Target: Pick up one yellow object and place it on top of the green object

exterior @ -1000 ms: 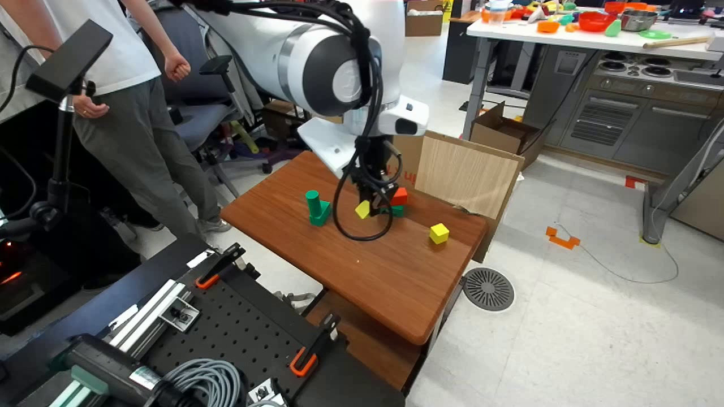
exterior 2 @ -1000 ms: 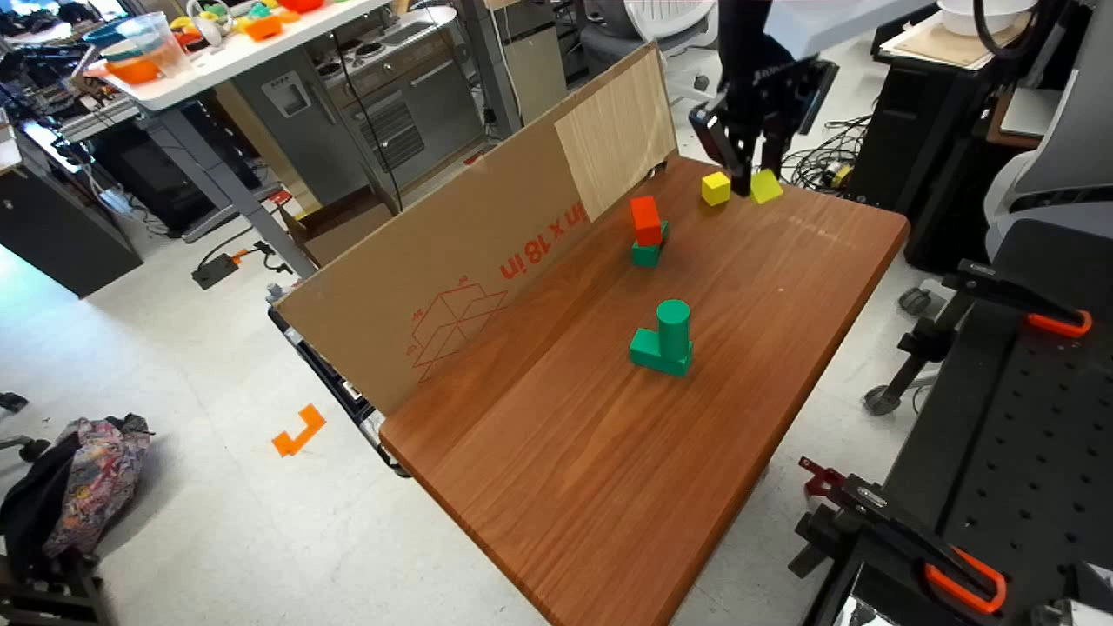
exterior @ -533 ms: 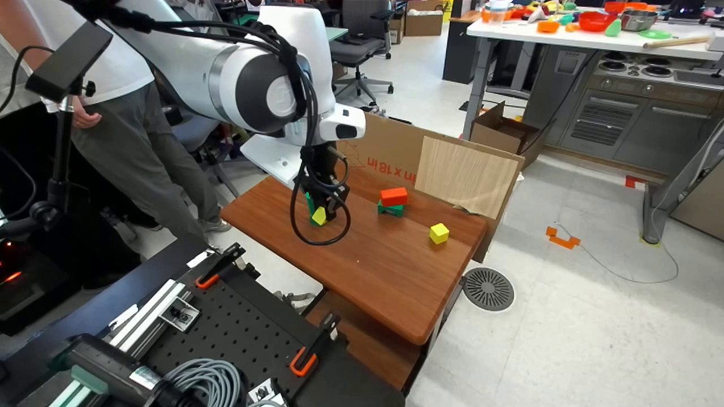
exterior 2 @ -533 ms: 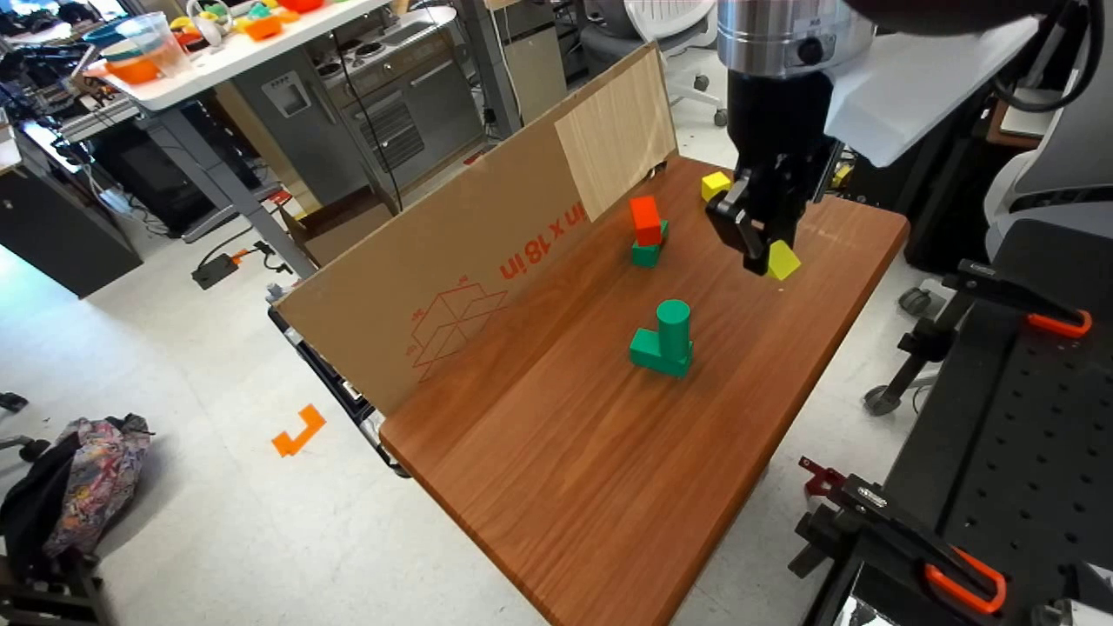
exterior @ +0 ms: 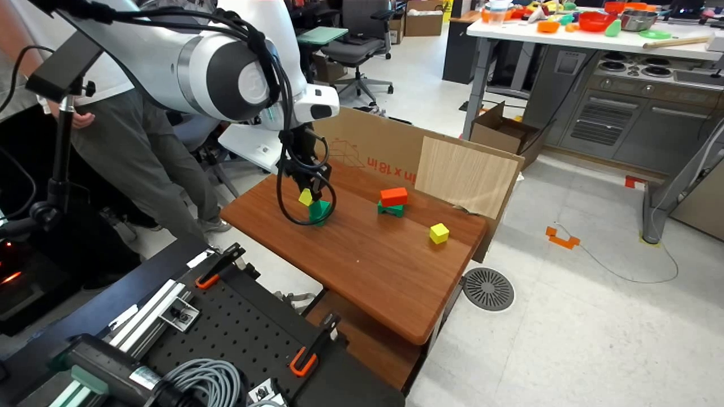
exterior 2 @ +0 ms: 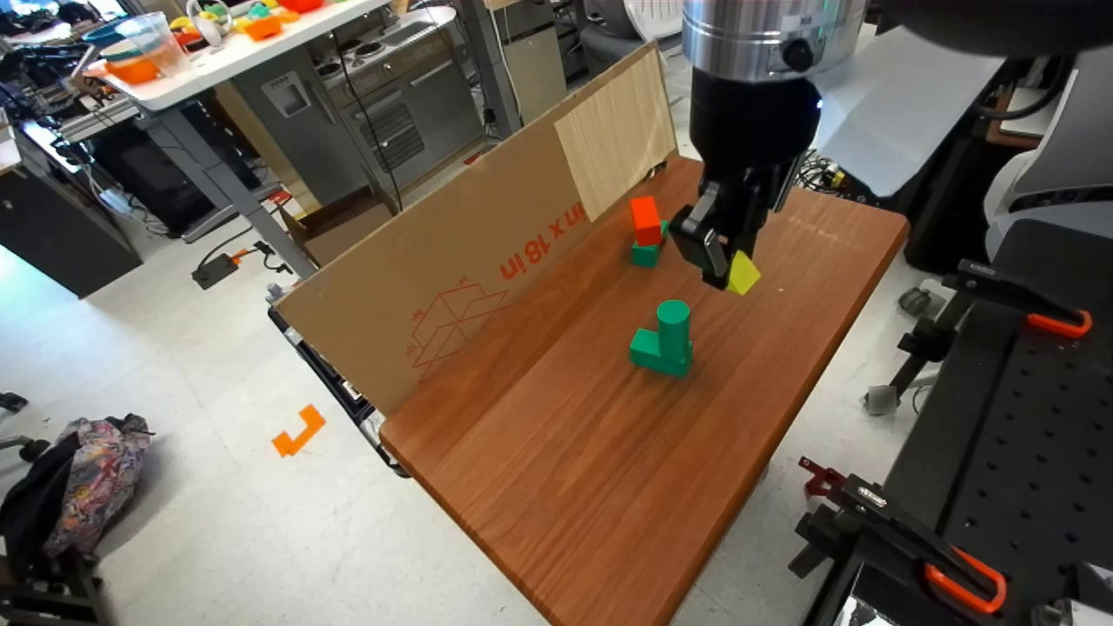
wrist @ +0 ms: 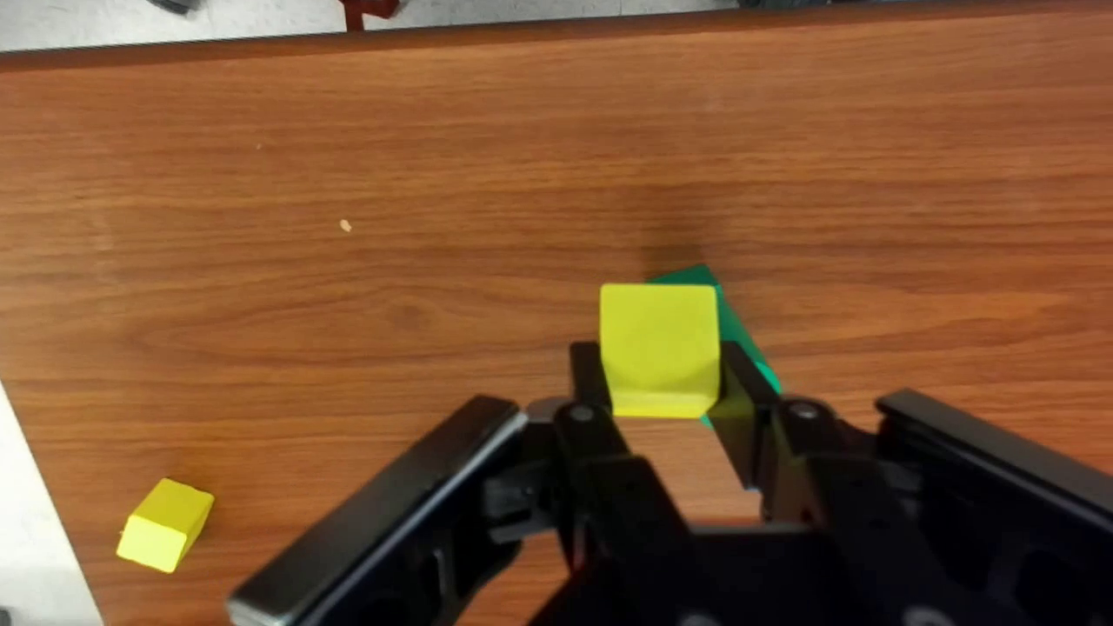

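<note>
On the tabletop, between the edge along the cardboard and the edge facing the pegboard, lies the green block, likely your target, a green cylinder upright on it. You seem to be at the carrying step: the yellow cube hangs above the tabletop, near that cylinder but apart from it. Next, I judge, you centre the cube over the green, level the tilt seen in both exterior views, and lower gently. Your pincer parts only cube-wide, pinching the cube by opposite faces.
</note>
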Motion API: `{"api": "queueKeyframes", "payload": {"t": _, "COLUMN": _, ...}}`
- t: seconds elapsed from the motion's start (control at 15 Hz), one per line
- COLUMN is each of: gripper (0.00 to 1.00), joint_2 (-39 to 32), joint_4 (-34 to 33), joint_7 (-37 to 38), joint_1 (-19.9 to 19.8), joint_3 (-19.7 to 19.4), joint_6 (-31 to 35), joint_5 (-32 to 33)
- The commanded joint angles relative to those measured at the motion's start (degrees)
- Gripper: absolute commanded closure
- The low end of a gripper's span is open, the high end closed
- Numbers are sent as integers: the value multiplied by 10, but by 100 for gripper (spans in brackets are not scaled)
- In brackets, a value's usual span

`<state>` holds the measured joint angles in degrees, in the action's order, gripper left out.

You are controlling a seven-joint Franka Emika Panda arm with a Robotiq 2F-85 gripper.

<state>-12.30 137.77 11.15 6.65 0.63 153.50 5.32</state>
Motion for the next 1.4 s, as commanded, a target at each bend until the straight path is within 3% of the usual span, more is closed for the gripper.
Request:
{"api": "queueKeyframes", "payload": {"t": 0.0, "gripper": 91, "joint_2": 0, "joint_4": 12, "joint_7": 9, "joint_1": 10, "joint_3": 0, "joint_6": 40, "joint_5": 25}}
{"api": "queueKeyframes", "payload": {"t": 0.73, "gripper": 91, "joint_2": -35, "joint_4": -28, "joint_7": 39, "joint_1": 44, "joint_3": -15, "joint_6": 37, "joint_5": 143}}
{"api": "queueKeyframes", "payload": {"t": 1.33, "gripper": 91, "joint_2": -92, "joint_4": -83, "joint_7": 41, "joint_1": 63, "joint_3": -20, "joint_6": 27, "joint_5": 148}}
